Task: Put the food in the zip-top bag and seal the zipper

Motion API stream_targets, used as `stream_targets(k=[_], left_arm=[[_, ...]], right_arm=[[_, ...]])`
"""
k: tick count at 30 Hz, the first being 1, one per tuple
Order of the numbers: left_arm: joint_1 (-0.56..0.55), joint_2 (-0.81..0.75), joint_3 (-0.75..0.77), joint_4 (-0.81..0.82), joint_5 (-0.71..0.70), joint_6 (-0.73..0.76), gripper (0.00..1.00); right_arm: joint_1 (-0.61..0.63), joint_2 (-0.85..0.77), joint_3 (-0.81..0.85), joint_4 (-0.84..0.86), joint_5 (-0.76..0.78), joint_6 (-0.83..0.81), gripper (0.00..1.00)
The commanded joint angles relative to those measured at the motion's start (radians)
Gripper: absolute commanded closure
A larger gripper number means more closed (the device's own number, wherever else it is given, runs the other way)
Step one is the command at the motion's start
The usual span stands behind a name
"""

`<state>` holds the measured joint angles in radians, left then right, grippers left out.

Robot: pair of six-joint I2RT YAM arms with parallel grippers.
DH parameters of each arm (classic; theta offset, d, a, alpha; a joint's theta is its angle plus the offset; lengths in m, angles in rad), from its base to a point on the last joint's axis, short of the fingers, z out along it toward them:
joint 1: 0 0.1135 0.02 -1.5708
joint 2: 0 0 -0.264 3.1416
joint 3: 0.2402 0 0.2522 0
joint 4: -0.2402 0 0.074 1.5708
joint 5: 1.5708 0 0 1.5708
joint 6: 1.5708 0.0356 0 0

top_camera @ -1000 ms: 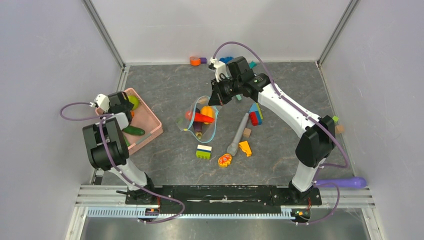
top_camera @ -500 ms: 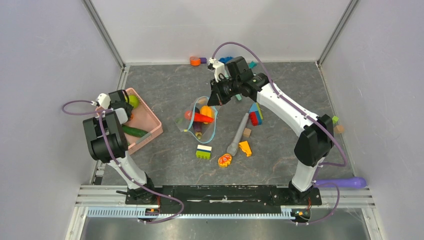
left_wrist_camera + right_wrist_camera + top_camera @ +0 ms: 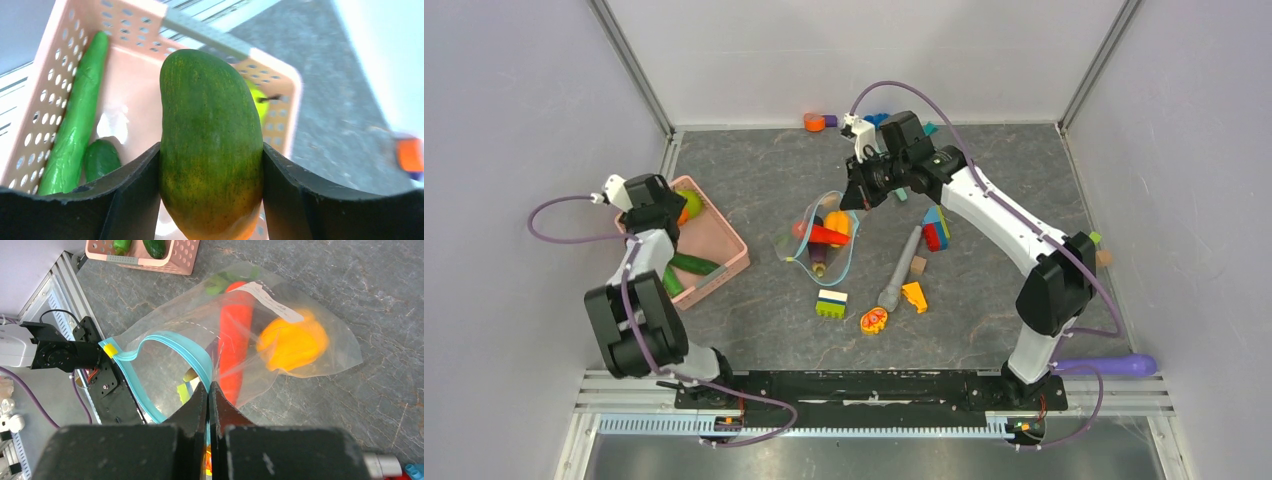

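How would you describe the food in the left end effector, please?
Start at the pink slotted basket on the left. Over it, the left end effector grips a plump green mango, orange-tipped, far fatter than the slim cucumber below.

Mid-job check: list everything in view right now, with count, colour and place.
mango: 1, green-orange, in left pincer over basket
cucumbers: 2, green, in basket
round fruit: 1, yellow-green, basket's far corner
basket: 1, pink, left side
bag: 1, clear, centre, mouth open
zipper: 1, teal, unsealed
red piece: 1, red, in bag
orange piece: 1, orange, in bag
eggplant: 1, purple, at bag's mouth
blocks: several, mixed colours, near and right of bag, far edge
stick: 1, grey, right of bag
oval toy: 1, orange, near side of bag
rod: 1, purple, near-right corner
left pincer: 1, black, shut on mango
right pincer: 1, black, shut on bag's edge
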<state>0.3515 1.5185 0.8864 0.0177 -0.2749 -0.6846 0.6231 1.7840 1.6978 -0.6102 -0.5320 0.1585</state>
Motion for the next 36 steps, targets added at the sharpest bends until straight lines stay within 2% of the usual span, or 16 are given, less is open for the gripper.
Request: stream_targets(k=[1,3,7,10,12,15,19,22,25,29,31,36], left_arm=[[-0.025,-0.199,-0.015,-0.025,0.164,-0.033,0.76],[-0.085,-0.306,-0.033,-0.055,0.213,-0.021,0.76],[-0.319,-0.535,-0.036,-0.123,0.297,0.073,0.73],[-0.526,-0.689,-0.076,-0.053,0.457,0.138,0.71],[-0.624,-0.756,-0.114,0.018,0.570,0.162,0.71],[-0.759,-0.768,-0.139,0.050,0.690,0.238,0.71],[-0.907,-0.697,-0.132,0.015,0.785,0.369,0.69],[-1.004,-0.643,-0.131,-0.012,0.722,0.448,0.68],[-1.074,-0.597,-0.110,-0.103,0.532,0.478,0.68],[-1.098,-0.568,-0.109,-0.152,0.327,0.436,0.68],[-1.099,-0.569,-0.113,-0.165,0.282,0.409,0.69],[-1.099,-0.600,-0.148,-0.160,0.279,0.370,0.72]], right_arm=[[-0.001,-0.080,-0.004,0.019,0.019,-0.006,1.00],[0.000,-0.096,-0.017,0.030,0.028,0.002,1.00],[0.001,-0.106,-0.025,0.030,0.029,0.002,1.00],[0.005,-0.111,-0.029,0.032,0.029,0.004,1.00],[0.008,-0.114,-0.029,0.032,0.027,0.004,1.00],[0.015,-0.117,-0.031,0.032,0.023,0.000,1.00],[0.018,-0.125,-0.034,0.035,0.020,-0.003,1.00],[0.018,-0.129,-0.035,0.035,0.020,-0.008,1.00],[0.018,-0.134,-0.036,0.035,0.019,-0.012,1.00],[0.017,-0.137,-0.039,0.035,0.014,-0.014,1.00],[0.018,-0.139,-0.039,0.035,0.013,-0.017,1.00],[0.018,-0.137,-0.039,0.035,0.014,-0.017,1.00]])
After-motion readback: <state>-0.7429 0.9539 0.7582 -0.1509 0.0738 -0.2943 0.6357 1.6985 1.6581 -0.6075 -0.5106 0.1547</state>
